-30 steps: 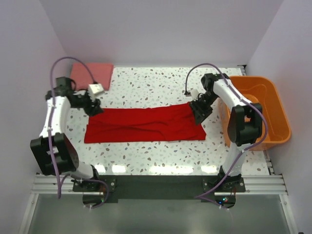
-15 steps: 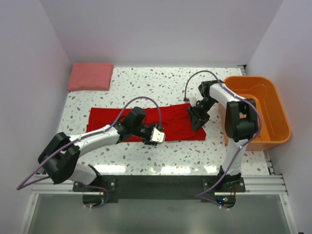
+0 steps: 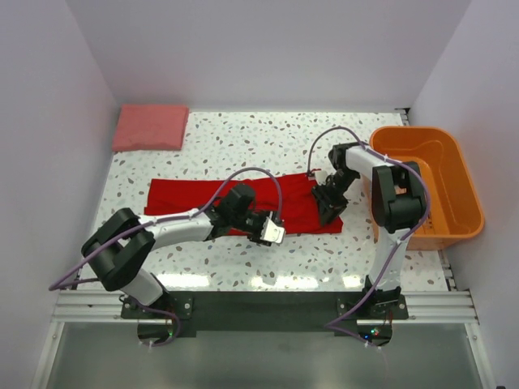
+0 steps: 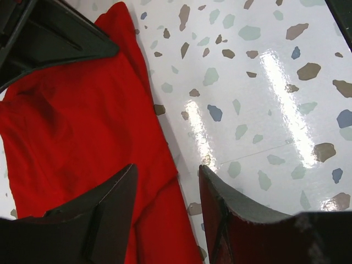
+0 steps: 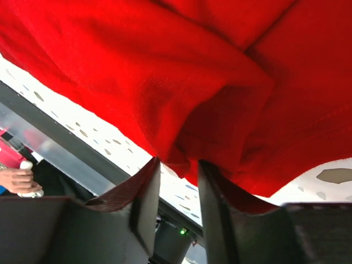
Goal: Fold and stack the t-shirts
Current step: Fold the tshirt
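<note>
A red t-shirt (image 3: 174, 198) lies folded into a long strip across the middle of the table. My left gripper (image 3: 274, 232) is at its near edge, right of centre. In the left wrist view my left gripper (image 4: 166, 168) is open and straddles the shirt's (image 4: 82, 126) hem, with one finger over cloth and one over bare table. My right gripper (image 3: 327, 207) is at the shirt's right end. In the right wrist view my right gripper (image 5: 179, 163) is nearly closed, with a fold of the red cloth (image 5: 192, 71) at the tips, not yet pinched. A folded pink t-shirt (image 3: 150, 127) lies at the back left.
An orange bin (image 3: 466, 190) stands at the right edge, just beyond the right arm. The speckled white table (image 3: 243, 138) has walls on three sides. The left arm lies low along the shirt's near edge, its cable arching over the cloth.
My left arm swung from the shirt's back-left corner to its near edge, then slid a little further right. My right gripper stayed at the right end, moving slightly toward me.
</note>
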Motion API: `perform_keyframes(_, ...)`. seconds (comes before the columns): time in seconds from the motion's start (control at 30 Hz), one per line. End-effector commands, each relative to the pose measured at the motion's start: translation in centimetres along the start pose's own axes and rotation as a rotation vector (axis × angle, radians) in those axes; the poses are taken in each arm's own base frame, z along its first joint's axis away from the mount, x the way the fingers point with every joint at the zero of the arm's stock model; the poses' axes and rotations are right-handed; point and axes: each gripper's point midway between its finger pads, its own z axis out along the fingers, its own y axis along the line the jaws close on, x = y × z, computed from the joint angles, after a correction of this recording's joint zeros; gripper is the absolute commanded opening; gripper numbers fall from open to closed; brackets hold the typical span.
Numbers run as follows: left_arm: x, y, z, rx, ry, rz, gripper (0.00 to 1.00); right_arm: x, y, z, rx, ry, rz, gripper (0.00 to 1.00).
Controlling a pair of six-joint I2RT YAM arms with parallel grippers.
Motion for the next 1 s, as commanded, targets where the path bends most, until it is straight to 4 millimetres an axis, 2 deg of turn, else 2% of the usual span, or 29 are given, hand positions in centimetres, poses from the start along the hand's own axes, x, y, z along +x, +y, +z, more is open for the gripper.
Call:
perform_keyframes(0.0,-1.5,1.5,1.0,-0.019,-0.041,0.108,0.53,-0.8,0.1,0.0,-0.002,-0.029,0.014,0.35)
perform_keyframes(0.23,-0.2,1.8,2.3,-0.004,-0.012,0.157,0.5,-0.8,0.6,-0.5,-0.022,-0.034,0.013,0.18)
perform_keyframes(0.43,1.2,2.3,3.3,0.0,0.027,0.189,0.44,-0.6,0.7,-0.4,-0.03,-0.024,0.012,0.12)
perform_keyframes(0.53,1.4,2.5,3.6,0.002,0.034,0.204,0.35,-0.6,0.8,-0.4,-0.039,-0.021,0.013,0.06)
perform_keyframes(0.57,1.3,2.6,3.5,0.001,0.032,0.209,0.29,-0.6,0.9,-0.5,-0.043,-0.018,0.013,0.04)
perform_keyframes(0.63,0.8,2.8,3.2,-0.004,0.022,0.22,0.21,-0.9,1.2,-0.7,-0.053,-0.026,0.011,0.0)
perform_keyframes(0.67,0.6,2.8,3.1,-0.005,0.019,0.226,0.12,-0.9,1.3,-0.9,-0.057,-0.025,0.011,0.0)
perform_keyframes(0.77,0.2,2.8,2.5,0.004,0.015,0.236,0.0,-1.5,2.0,-1.8,-0.076,-0.046,0.004,0.0)
perform_keyframes(0.97,-0.6,5.2,0.9,-0.033,-0.006,0.209,0.0,-3.1,2.8,-3.4,-0.098,-0.08,-0.016,0.0)
